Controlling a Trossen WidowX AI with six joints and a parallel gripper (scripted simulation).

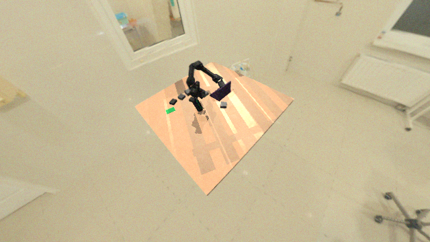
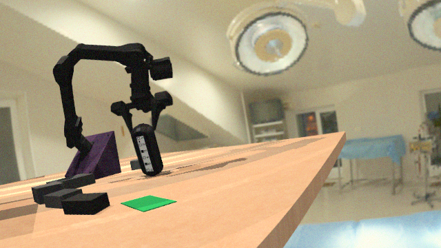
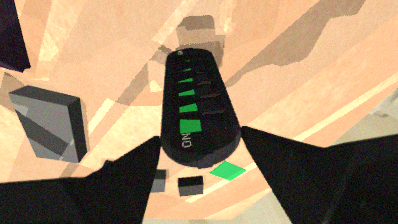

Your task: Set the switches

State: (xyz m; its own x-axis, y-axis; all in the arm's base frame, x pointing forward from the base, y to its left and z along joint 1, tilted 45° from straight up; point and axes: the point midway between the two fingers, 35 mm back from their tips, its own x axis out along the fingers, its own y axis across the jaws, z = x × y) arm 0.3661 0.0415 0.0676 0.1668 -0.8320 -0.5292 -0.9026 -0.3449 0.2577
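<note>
The dark grey controller unit (image 1: 197, 105) (image 2: 150, 151) (image 3: 206, 98) stands steeply tilted, nearly on one short end, with its lower end at or just above the bench. My gripper (image 2: 143, 129) (image 3: 201, 135) is shut on its upper end, one finger on each side. The white label (image 2: 145, 156) on its underside faces the exterior view. Its squares are small; the third and fifth from the top look filled, the others look empty or are unclear. In the wrist view the switch side shows six green rocker ends in a row beside the letters ON; I cannot tell which are pressed.
A purple wedge (image 1: 220, 93) (image 2: 109, 158) (image 3: 10, 40) stands near the arm's base. A grey block (image 1: 224, 105) (image 2: 134, 164) (image 3: 50, 125) lies beyond the unit. Several dark blocks, one black (image 1: 173, 101) (image 2: 86, 203) (image 3: 190, 186), lie near a flat green square (image 1: 170, 110) (image 2: 149, 203) (image 3: 228, 170).
</note>
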